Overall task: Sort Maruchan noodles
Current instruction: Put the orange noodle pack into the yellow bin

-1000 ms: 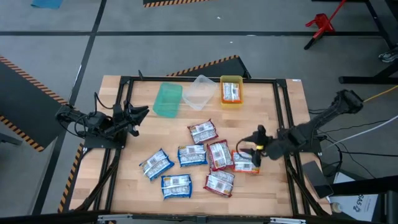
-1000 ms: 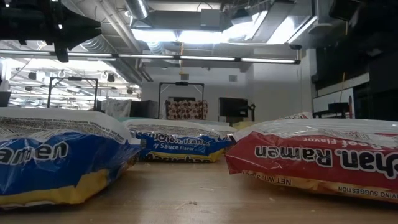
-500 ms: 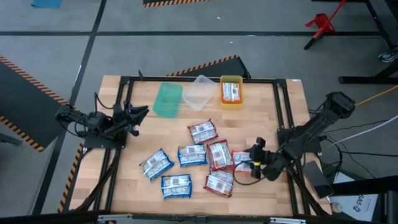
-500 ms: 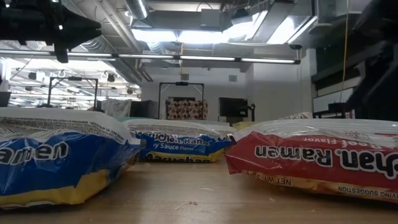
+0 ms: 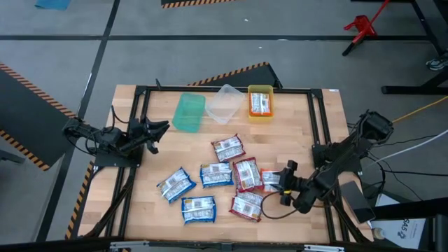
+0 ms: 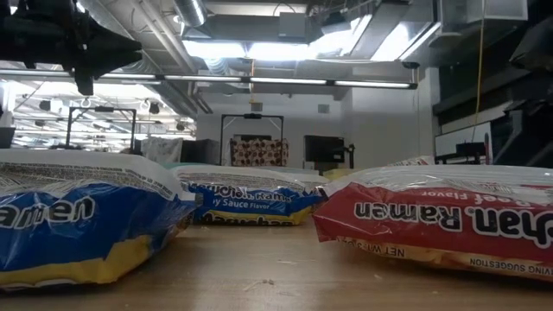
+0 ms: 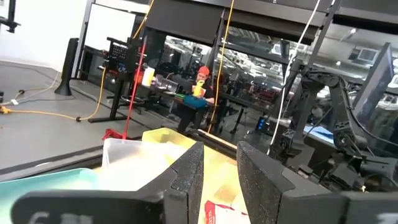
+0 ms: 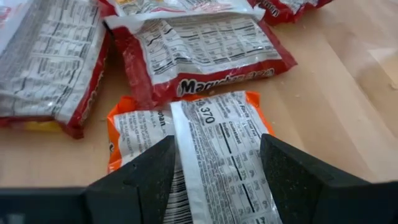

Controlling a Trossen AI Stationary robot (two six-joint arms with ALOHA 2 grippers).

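Several Maruchan noodle packets lie flat on the wooden table (image 5: pixel 315 126): blue ones (image 5: pixel 216 174) (image 5: pixel 175 185) (image 5: pixel 199 208), red ones (image 5: pixel 246 173) (image 5: pixel 246 205) (image 5: pixel 228 148), and an orange one (image 5: pixel 270 180) (image 8: pixel 205 118) at the right of the cluster. My right gripper (image 5: pixel 282 183) (image 8: pixel 216 146) is open and slants down over the orange packet's right end, one finger over each side of its white back label. My left gripper (image 5: pixel 155 129) (image 7: pixel 219 174) waits open and level at the table's left, with nothing between its fingers. My right gripper's fingers (image 8: pixel 283 180) stand over the right end of the orange packet (image 8: pixel 217 186), slanting down from the table's right. The fingers themselves hide whether their tips touch it. The packet lies flat on the table.
At the far edge stand a green bin (image 5: pixel 188 113), a clear bin (image 5: pixel 224 103) and a yellow bin (image 5: pixel 260 102) holding one packet. A black frame (image 5: pixel 316 119) runs around the table. The low view shows blue packets (image 6: pixel 78 216) and a red packet (image 6: pixel 441 216) close up.
My right gripper has swung toward the table's near edge and come down, rolling as it went, and now sits low over the orange packet's right end. Its finger gap looks unchanged. The packets have not moved.
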